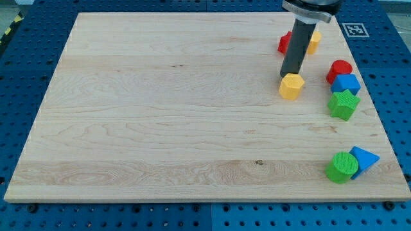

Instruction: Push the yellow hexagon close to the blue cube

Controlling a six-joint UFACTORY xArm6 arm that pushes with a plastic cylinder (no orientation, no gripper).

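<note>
Toward the view's upper right of the bench, my tip touches the yellow hexagon's top-left edge. Blue cube sits near, rightward (between red cylinder and green star). No claw is fitted.

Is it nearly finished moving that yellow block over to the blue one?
Partly. The yellow hexagon sits on the board's right side, with only a modest gap between it and the blue cube. In hand: my tip rests at the hexagon's upper-left edge, the side away from the cube. Left: slide it toward the view's right until it sits beside the cube, which has a red cylinder and green star as neighbours.
</note>
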